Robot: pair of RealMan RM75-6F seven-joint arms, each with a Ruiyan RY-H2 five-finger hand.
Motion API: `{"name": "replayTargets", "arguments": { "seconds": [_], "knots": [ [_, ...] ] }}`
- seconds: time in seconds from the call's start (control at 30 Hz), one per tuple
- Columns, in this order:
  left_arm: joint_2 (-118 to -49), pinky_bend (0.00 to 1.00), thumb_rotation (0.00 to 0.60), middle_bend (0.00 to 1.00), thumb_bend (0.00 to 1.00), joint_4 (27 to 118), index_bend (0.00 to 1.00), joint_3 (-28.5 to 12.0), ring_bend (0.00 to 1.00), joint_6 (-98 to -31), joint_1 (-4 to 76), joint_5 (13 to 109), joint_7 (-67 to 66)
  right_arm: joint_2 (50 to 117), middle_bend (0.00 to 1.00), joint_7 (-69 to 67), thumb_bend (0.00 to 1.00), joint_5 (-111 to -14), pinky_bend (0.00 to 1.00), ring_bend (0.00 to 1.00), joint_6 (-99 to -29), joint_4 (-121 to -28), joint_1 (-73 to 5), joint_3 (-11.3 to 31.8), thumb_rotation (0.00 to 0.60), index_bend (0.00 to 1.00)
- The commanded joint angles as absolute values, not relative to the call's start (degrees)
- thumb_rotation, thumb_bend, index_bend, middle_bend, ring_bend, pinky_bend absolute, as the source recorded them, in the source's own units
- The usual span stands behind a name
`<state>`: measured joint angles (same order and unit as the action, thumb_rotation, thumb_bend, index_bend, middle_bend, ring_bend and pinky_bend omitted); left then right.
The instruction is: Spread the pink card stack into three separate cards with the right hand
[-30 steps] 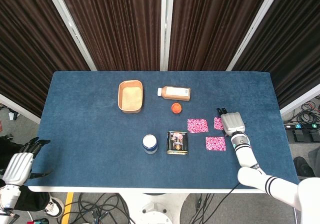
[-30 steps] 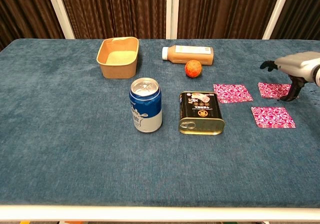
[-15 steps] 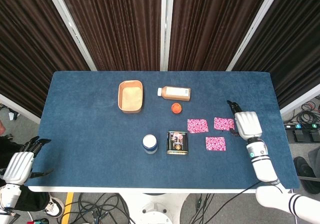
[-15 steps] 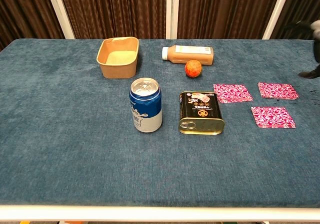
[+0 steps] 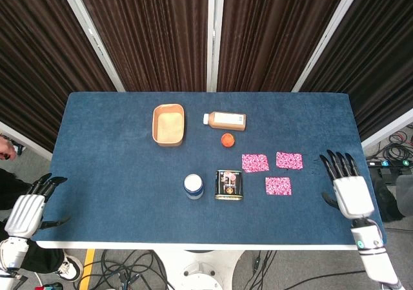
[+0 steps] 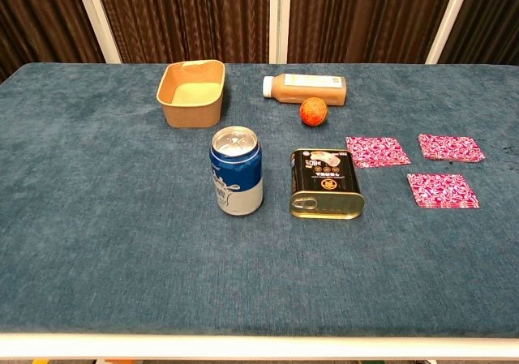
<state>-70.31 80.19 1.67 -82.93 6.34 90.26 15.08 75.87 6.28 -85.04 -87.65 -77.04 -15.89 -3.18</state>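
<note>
Blue felt worktop (image 5: 110,141): your right hand (image 5: 350,190) has withdrawn to 4 o'clock, fingers spread, empty. Three pink patterned cards (image 5: 288,160) lie separate at 3 o'clock, long axes 9-to-3. Your left hand (image 5: 26,207) hangs open.

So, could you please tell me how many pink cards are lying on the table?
3, all apart on the blue cloth: one just right of the tin, one further right, and one nearer the front edge. None looks stacked or hidden.

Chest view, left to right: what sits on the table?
Paper tub → blue can → tin → three pink cards: nearest the tin, front, far right. Bottle and orange ball overlap the tin's span, so omitted.
</note>
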Motion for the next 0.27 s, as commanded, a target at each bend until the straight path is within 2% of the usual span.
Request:
{"name": "replayTargets", "arguments": {
  "seconds": [0.03, 0.27],
  "knots": [
    [-70.16, 0.16, 0.600, 0.16, 0.00, 80.27, 0.18, 1.54, 0.07, -83.14, 6.30, 90.19, 15.18, 75.75, 0.00, 5.66, 0.08, -89.26, 0.00, 0.00, -91.39, -75.68, -12.10, -5.36, 0.600, 0.00],
    [-70.53, 0.16, 0.600, 0.16, 0.00, 79.48, 0.18, 1.57, 0.07, -83.14, 6.00, 89.72, 15.79, 76.20, 0.00, 6.08, 0.08, -89.62, 0.00, 0.00, -89.52, -76.02, -11.48, -4.58, 0.600, 0.00]
  ]
}}
